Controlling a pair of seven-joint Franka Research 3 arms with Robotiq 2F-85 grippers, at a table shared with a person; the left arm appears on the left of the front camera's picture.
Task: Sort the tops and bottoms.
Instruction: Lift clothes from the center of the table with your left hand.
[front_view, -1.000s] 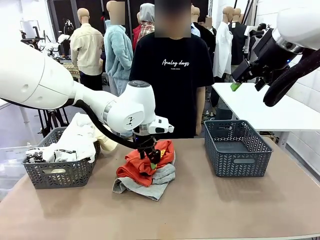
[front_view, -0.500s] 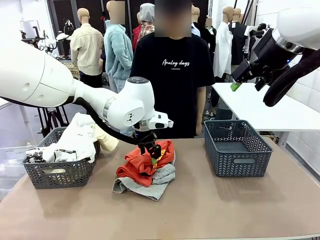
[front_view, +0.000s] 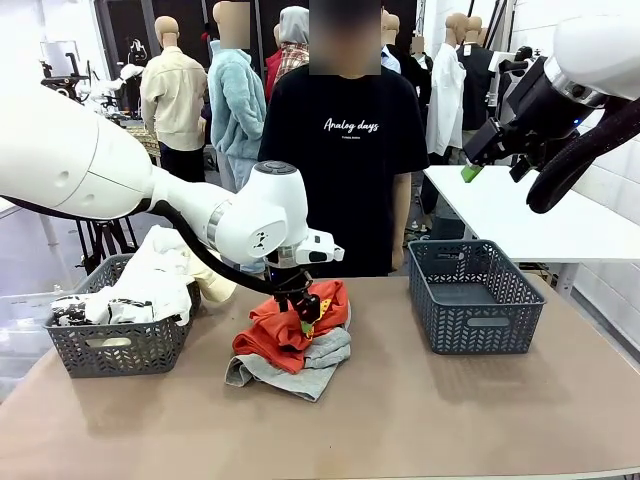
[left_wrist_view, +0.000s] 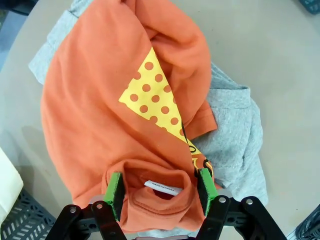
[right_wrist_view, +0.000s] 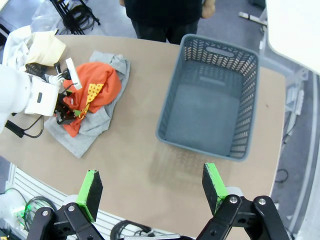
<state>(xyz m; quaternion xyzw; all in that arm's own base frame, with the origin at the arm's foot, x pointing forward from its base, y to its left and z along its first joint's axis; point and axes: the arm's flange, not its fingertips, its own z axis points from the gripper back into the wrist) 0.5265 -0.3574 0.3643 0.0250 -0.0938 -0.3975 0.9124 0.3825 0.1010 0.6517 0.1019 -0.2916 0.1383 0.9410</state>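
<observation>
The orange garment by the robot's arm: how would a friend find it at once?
On the brown table, between the full basket and the empty basket, lies a small heap of clothes. The orange-red top is its upper piece, under the left gripper; unlike the grey garment beneath, it bears a yellow triangle with orange dots.
</observation>
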